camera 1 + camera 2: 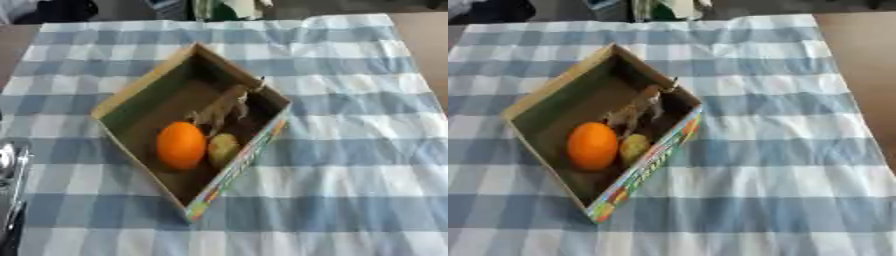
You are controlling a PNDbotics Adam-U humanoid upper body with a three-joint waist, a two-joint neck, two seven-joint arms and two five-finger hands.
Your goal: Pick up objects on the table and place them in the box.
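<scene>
Orange round fruit (pixel 181 145), a small yellow-green fruit (pixel 223 148) and a brown toy animal (pixel 223 107) are kept inside the open cardboard box (pixel 140 87), so the job looks done. A silver and black left hand (pixel 12 165) is seen left of the box; its fingers cannot be told. No right hand is seen.
</scene>
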